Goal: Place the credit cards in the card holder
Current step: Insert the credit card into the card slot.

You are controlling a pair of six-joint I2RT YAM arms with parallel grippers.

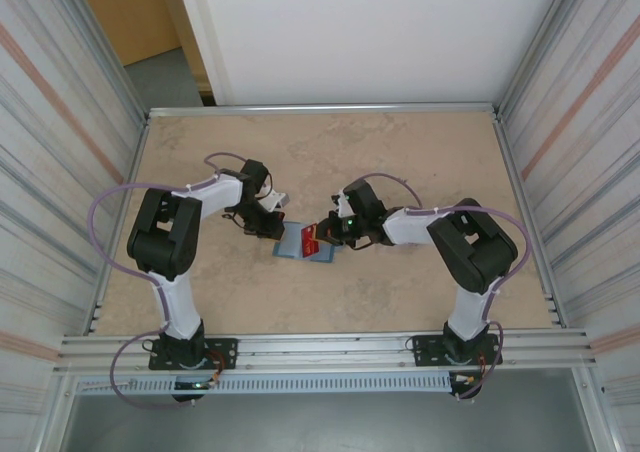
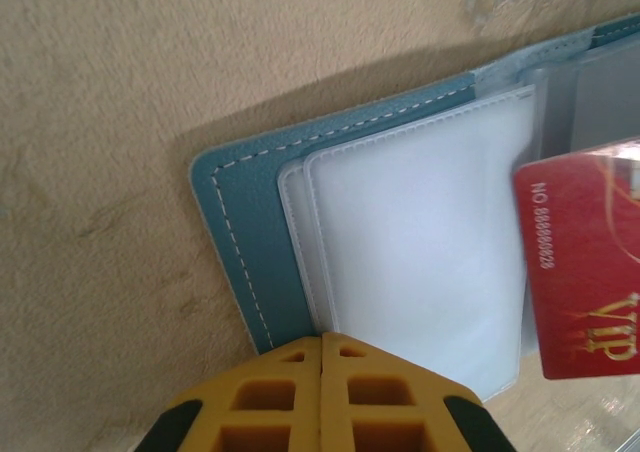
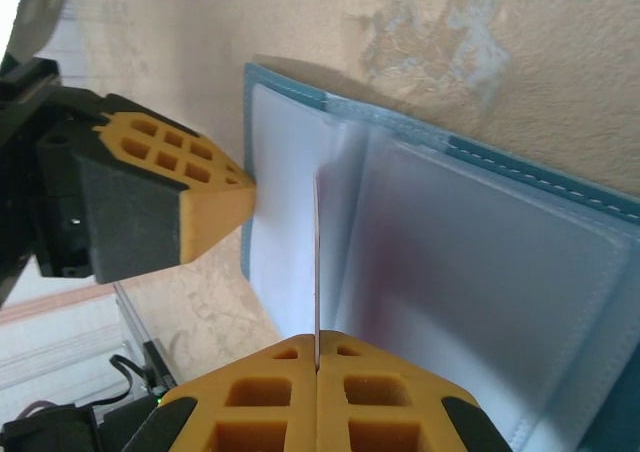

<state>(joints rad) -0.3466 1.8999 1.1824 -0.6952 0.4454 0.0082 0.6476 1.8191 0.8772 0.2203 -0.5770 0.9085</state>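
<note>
Teal-blue leather with pale stitching marks the card holder (image 1: 298,244), which lies open and flat at the middle of the tan counter (image 1: 400,152) in the overhead view, between the two arms. Its clear plastic sleeves face up. In the left wrist view one sleeve sits at the centre of the frame, with the teal cover showing as a border on its left.

At the bottom centre of that view, the yellow left fingers (image 2: 290,362) are pressed together with nothing seen between them. In the right wrist view their tip touches the holder's left edge, at the mid-left of the frame.

Clamped in the right fingers (image 3: 285,362) is a red card (image 2: 580,262). It shows edge-on as a thin line rising from the bottom centre of the right wrist view, over the sleeves. Whether its far end touches a sleeve I cannot tell. From the left wrist the card appears at the right edge of the frame, bearing gold "VIP" lettering and a printed number.
</note>
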